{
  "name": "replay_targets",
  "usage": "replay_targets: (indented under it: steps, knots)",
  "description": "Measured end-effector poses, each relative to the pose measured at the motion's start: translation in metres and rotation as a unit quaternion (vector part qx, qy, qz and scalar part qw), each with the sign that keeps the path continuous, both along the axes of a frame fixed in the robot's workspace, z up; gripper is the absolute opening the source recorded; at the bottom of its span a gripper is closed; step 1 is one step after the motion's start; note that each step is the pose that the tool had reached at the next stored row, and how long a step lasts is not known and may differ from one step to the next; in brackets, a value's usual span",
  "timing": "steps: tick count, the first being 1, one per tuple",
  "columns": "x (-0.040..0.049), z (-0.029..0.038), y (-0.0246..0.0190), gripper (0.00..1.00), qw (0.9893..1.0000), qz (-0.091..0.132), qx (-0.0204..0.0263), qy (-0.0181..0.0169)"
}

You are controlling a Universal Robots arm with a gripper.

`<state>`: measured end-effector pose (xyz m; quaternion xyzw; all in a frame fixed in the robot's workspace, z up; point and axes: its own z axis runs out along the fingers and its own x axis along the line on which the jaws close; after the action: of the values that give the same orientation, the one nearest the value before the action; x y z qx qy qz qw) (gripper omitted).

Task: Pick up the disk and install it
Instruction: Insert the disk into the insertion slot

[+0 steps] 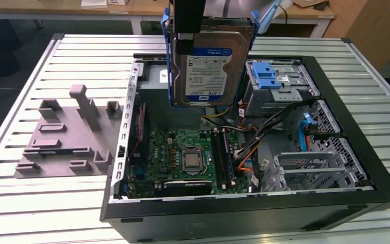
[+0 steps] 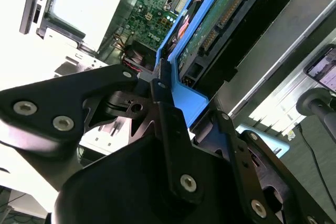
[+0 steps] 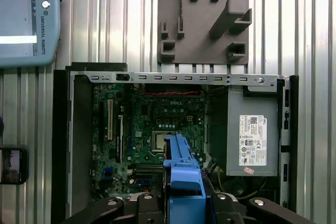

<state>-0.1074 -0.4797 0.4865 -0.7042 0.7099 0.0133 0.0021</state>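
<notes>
One slip by the hand (image 2: 170, 95), clamped on the upright disk (image 1: 208, 66) by its blue frame, could drop it onto the motherboard (image 1: 168, 147) below.

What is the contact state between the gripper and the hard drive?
Touching: in the exterior view the gripper clamps the hard drive by its top edge.
</notes>
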Motion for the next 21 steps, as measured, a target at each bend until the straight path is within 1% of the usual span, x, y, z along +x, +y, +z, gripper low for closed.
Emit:
replay_targets:
  steps: [2, 4, 7, 16, 21]
  knots:
    - [0.0000, 0.0000, -0.0034, 0.37, 1.0000, 0.000, 0.0000, 0.0000]
    - [0.0000, 0.0000, -0.0058, 0.37, 1.0000, 0.000, -0.0001, 0.0000]
    - [0.0000, 0.0000, -0.0065, 0.37, 1.0000, 0.000, -0.0001, 0.0000]
    - [0.0000, 0.0000, -0.0068, 0.37, 1.0000, 0.000, -0.0001, 0.0000]
    - [0.0000, 0.0000, -0.0095, 0.37, 1.0000, 0.000, -0.0001, 0.0000]
